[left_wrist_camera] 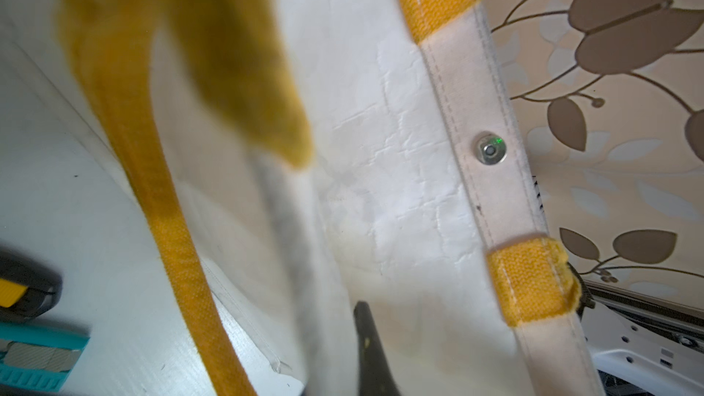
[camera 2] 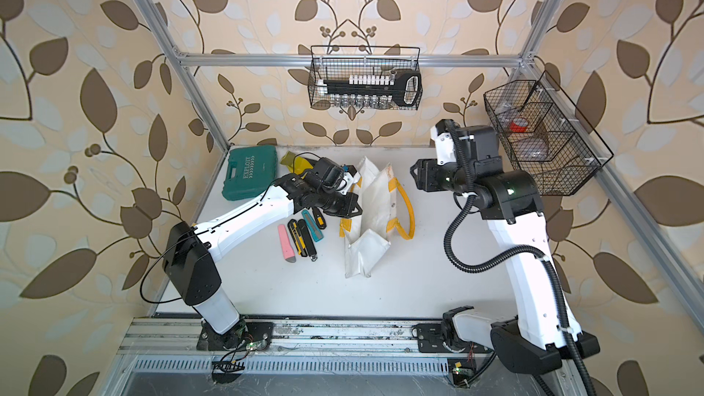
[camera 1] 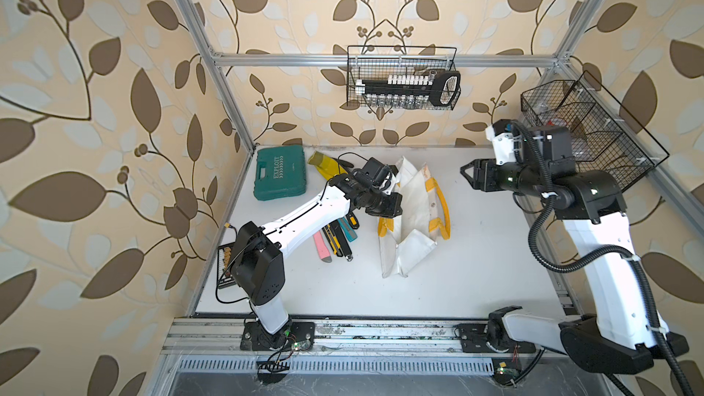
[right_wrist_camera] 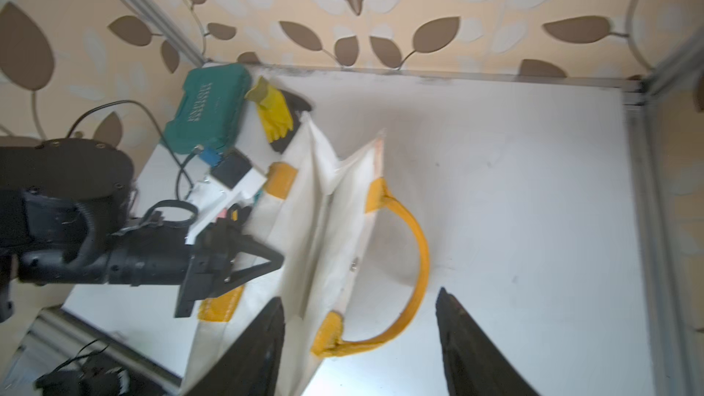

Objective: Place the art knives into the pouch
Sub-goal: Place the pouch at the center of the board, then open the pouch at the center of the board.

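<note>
— Where does the pouch sit?

— In the middle of the worktop (camera 1: 476,260) in both top views. The pouch (camera 1: 413,200) stands with its mouth open upward. The long slit of the mouth runs from the upper middle of the frame down toward the bottom. One yellow handle (camera 1: 443,203) flops out to the right.

— And the arms?

— The left gripper (camera 1: 398,203) reaches in from the left, its jaws closed on the pouch's left wall near the rim. The right gripper (camera 1: 466,174) hangs to the upper right of the pouch, apart from it. Its jaws are spread with nothing between them.

— The art knife?

— Five lie side by side on the worktop just left of the pouch, partly under the left arm (camera 1: 304,219). They are a pink art knife (camera 1: 321,247), a yellow-and-black art knife (camera 1: 332,239), a black art knife (camera 1: 344,245), a teal art knife (camera 2: 313,227) and a shorter yellow-and-black art knife (camera 2: 320,219). Their long axes are nearly parallel, running top to bottom in the frame and leaning slightly to the lower right. The pink one's grey tip points at the bottom edge. The pouch's folds hide its inside, so I cannot tell whether a knife lies in there.
</note>
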